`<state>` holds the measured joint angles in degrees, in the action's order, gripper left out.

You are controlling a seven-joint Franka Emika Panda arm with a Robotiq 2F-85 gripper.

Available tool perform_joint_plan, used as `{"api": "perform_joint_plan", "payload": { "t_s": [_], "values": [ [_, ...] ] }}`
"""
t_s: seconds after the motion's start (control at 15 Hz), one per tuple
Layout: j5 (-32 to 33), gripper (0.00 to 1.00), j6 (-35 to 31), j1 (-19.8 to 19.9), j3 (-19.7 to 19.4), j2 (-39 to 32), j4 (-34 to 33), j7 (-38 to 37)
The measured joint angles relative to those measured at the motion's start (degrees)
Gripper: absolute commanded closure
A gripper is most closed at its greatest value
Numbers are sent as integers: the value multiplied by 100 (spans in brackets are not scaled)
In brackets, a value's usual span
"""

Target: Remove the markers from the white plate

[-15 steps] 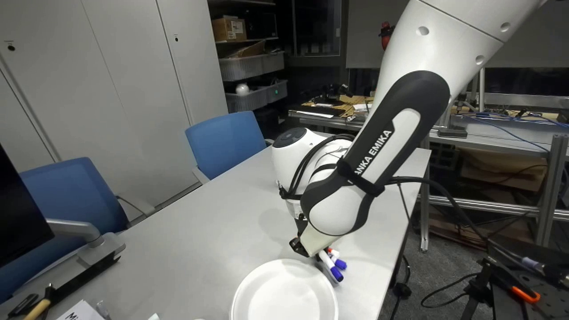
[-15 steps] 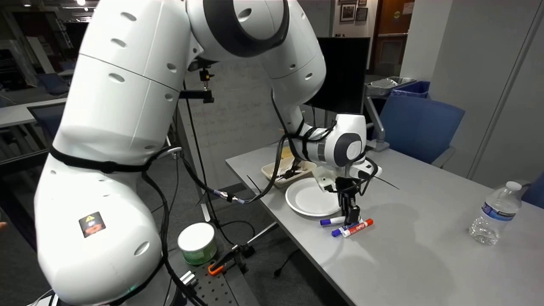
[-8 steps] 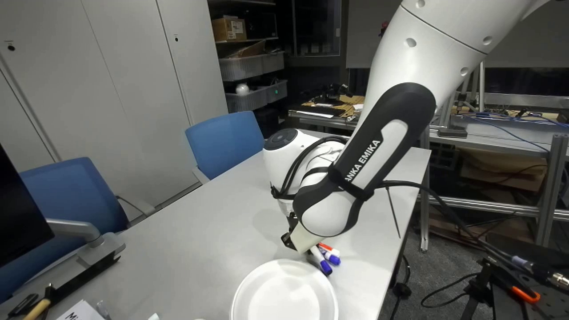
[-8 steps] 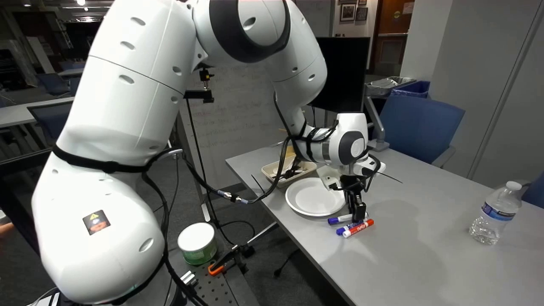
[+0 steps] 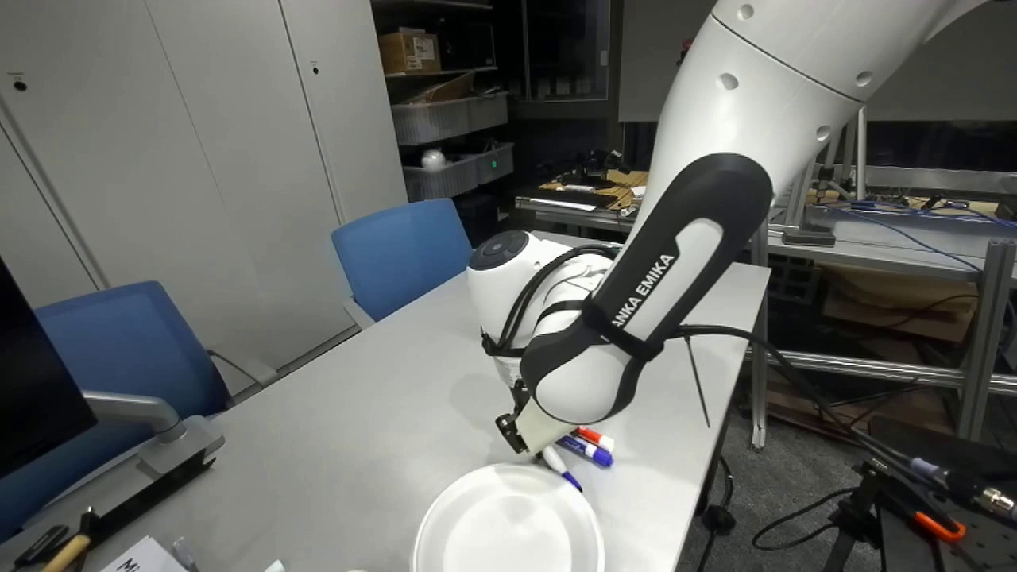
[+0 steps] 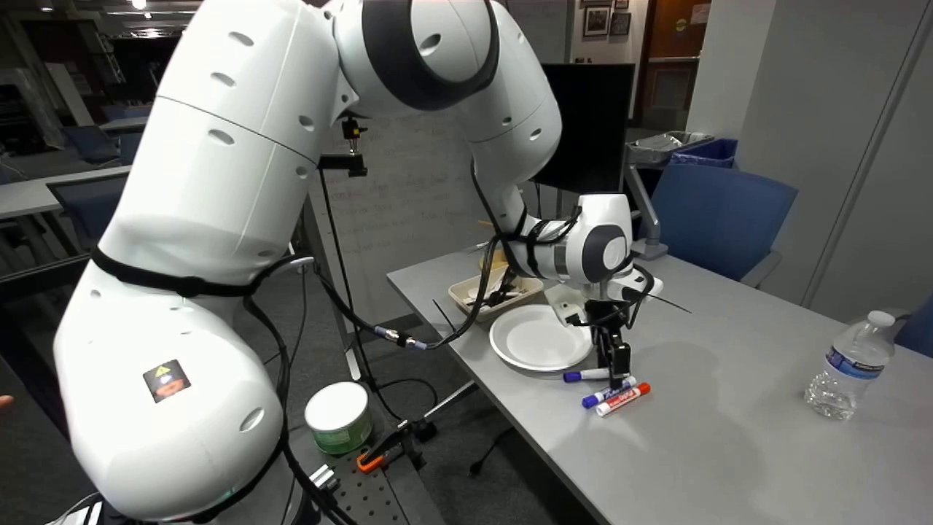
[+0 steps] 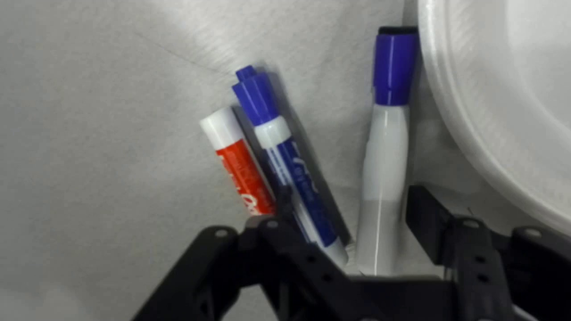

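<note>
In the wrist view my gripper is open low over the table, its fingers well apart. Between them lies a white-barrelled marker with a purple cap; its capped end reaches the rim of the white plate, and whether they touch I cannot tell. A blue-labelled marker passes under the left finger, close beside an orange-red marker whose far end that finger hides. All three rest beside the plate, as an exterior view shows. Elsewhere, the hand hides the fingertips above the markers.
A clear water bottle stands on the table away from the arm. Behind the plate sits a beige tray holding dark items. The monitor arm and a white paper box occupy another side.
Gripper and markers shifted together a short way along the table. Then the jaws parted, and the blue and orange-red markers spread away from the white-barrelled one. The plate stayed put.
</note>
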<state>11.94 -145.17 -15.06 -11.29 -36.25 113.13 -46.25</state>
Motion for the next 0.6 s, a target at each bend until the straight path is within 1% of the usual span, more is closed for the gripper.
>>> {"api": "perform_joint_plan", "payload": {
  "t_s": [0.07,0.6],
  "values": [
    [0,0,0,-1,0,-14,-7,-14],
    [-1,0,31,-4,3,-71,-35,-140]
  ]
}}
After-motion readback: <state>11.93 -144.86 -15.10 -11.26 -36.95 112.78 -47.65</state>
